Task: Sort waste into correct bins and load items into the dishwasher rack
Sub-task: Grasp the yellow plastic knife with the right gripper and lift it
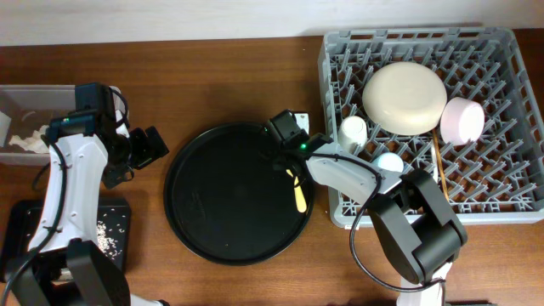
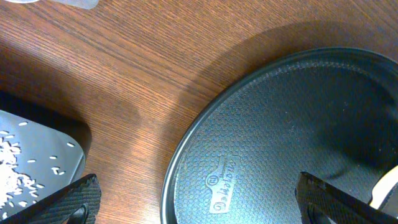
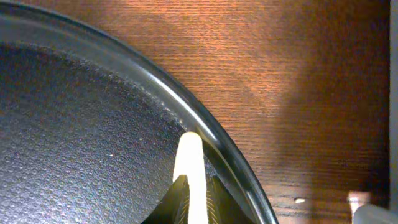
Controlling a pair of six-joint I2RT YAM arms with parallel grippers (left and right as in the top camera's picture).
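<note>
Left pincer (image 1: 153,146): open wide, nothing between its fingers (image 2: 68,202); over bare worktop (image 1: 212,76) between the clear tub (image 1: 13,102) and the round black tray (image 1: 221,204).
Right pincer (image 1: 290,164): part open around the yellow knife (image 1: 298,194), over the right side of the round black tray.
Yellow knife: inside the round tray, close to its right rim; in the right wrist view, its tip reaches the rim.
Rack (image 1: 327,59): just right of the round tray; holds 1 cream plate (image 1: 404,96), 1 pink bowl (image 1: 461,119), 1 white cup (image 1: 353,132), 1 light blue cup (image 1: 389,161), 1 wooden stick (image 1: 441,174).
Clear tub: far left, white napkins (image 1: 30,140) inside.
Shallow black tray (image 1: 119,208): front left, rice grains (image 1: 106,234) scattered in it.
</note>
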